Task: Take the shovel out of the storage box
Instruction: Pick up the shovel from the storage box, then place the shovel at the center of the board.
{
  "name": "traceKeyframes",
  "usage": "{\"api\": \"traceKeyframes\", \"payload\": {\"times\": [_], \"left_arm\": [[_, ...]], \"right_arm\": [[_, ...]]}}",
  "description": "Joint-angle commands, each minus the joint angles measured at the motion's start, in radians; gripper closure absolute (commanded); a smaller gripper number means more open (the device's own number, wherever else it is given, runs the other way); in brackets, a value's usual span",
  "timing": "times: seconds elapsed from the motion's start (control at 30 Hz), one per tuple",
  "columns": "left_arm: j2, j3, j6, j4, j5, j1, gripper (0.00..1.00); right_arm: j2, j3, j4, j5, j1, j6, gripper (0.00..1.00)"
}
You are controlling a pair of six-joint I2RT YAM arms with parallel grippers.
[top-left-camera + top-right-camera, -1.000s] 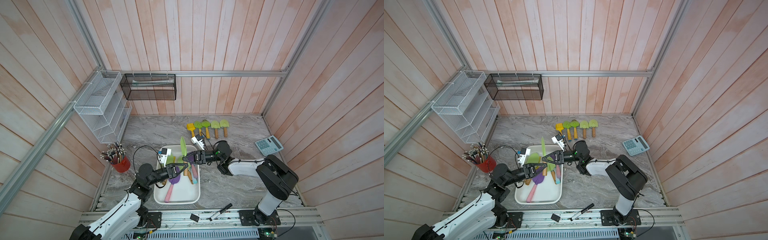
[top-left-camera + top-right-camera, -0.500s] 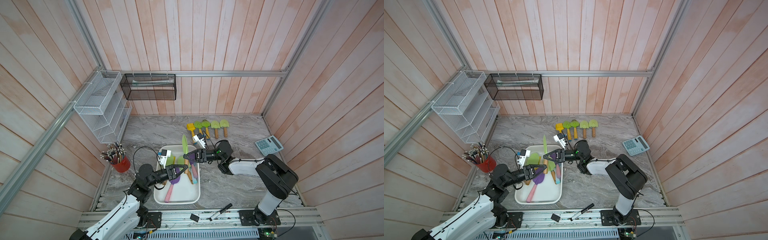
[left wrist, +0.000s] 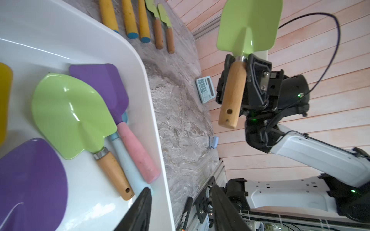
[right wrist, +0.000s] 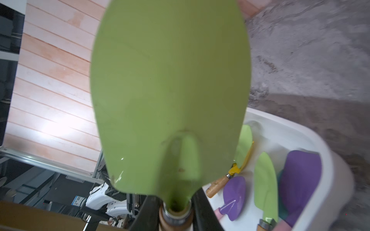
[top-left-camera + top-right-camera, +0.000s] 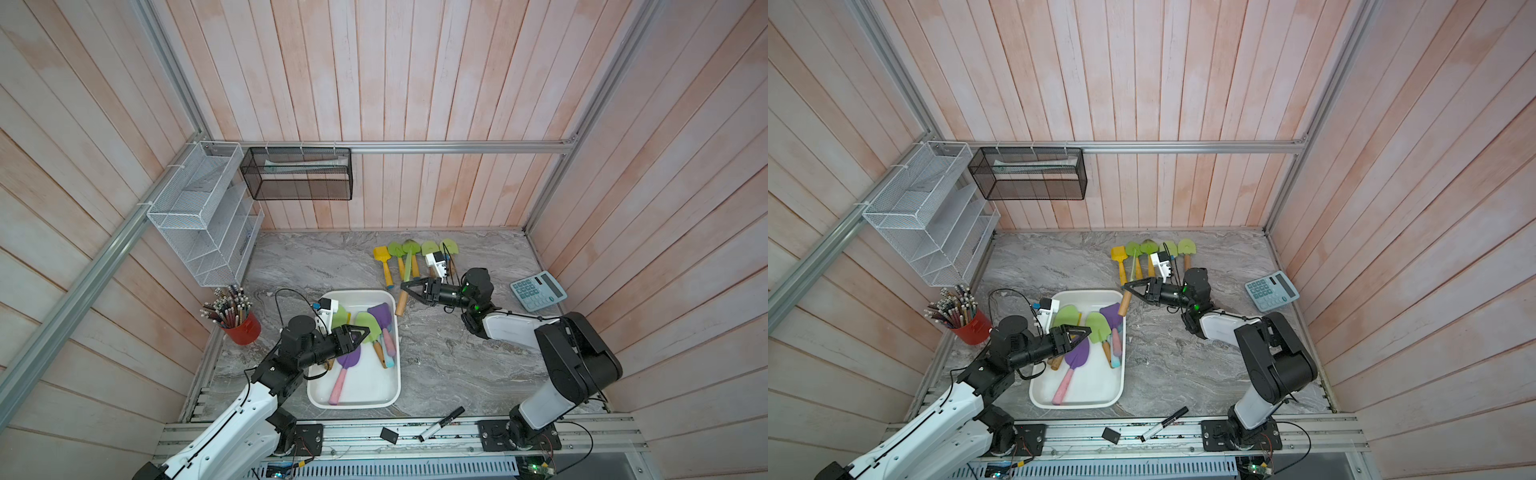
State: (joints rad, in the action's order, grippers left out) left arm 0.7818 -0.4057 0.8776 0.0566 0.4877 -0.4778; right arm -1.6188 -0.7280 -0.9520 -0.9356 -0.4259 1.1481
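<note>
While the right gripper (image 3: 239, 60) holds one green shovel (image 3: 248, 26) up outside the box (image 5: 365, 386), the left gripper (image 5: 360, 332) hangs open and empty over more shovels (image 5: 348, 358) lying inside.

— What sort of place is this?
— A robot lab's test cell. The plank walls (image 5: 415, 83) are framed by bare aluminium profiles (image 5: 457, 146), and a left arm (image 5: 232, 428) and a right arm (image 5: 573, 361) stand bolted to a slotted metal rail (image 5: 353, 432) at the front.
— It looks a bit like a desk corner.
— It is dressed like one: a marble-patterned tabletop (image 5: 449, 365), a white wire rack (image 5: 199, 216), a black mesh basket (image 5: 299, 174), a red cup of pencils (image 5: 243, 328) and a calculator (image 5: 538, 291).
</note>
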Motion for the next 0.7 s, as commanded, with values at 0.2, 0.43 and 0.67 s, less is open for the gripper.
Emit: {"api": "traceKeyframes", "payload": {"times": [0.2,0.43,0.67], "left_arm": [[0.010,-0.042,-0.095,0.266,-0.170,0.005,0.49],[-0.002,-0.042,-0.100,0.368,-0.227,-0.006,0.49],[0.013,-0.042,-0.092,0.422,-0.334,-0.082,0.49]], "right_arm": [[0.066,-0.060,0.428,0.101,0.208,-0.269,0.81],[0.061,-0.226,0.862,0.458,0.255,-0.567,0.82],[0.007,-0.330,1.009,0.786,0.317,-0.684,0.81]]}}
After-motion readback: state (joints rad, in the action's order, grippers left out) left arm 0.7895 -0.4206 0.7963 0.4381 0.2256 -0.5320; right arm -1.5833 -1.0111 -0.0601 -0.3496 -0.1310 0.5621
